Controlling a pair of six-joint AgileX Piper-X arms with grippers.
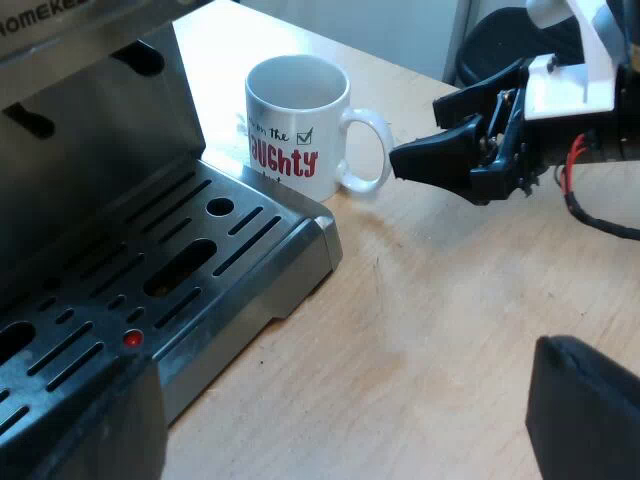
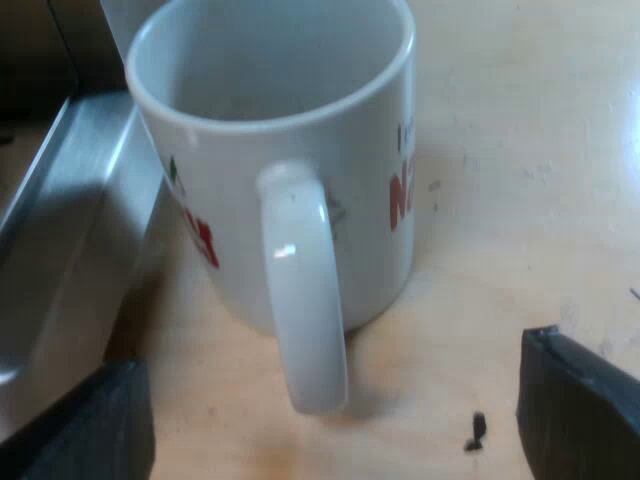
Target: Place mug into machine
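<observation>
- Read the clock from above the mug (image 1: 297, 125) (image 2: 370, 180), taking its handle (image 1: 368, 150) (image 2: 305, 300) as six o'clock.
- The mug stands upright on the wooden table (image 1: 430, 330) (image 2: 520, 150), with red lettering on its side.
- The espresso machine (image 1: 100, 130) (image 2: 70, 200) sits at about nine to ten o'clock. The corner of its slotted drip tray (image 1: 200, 250) is just beside the mug, which is on the table and not on the tray.
- Your right gripper (image 1: 420, 132) (image 2: 335, 410) is at six o'clock, spread wide and holding nothing. It has one finger to either side of the handle, at roughly five and seven. Neither fingertip touches the handle.
- Your left gripper (image 1: 335, 420) is also spread wide and empty, with one finger over the tray's front edge and the other over bare table.
- A small dark crumb (image 2: 475, 428) lies on the table near five o'clock.
</observation>
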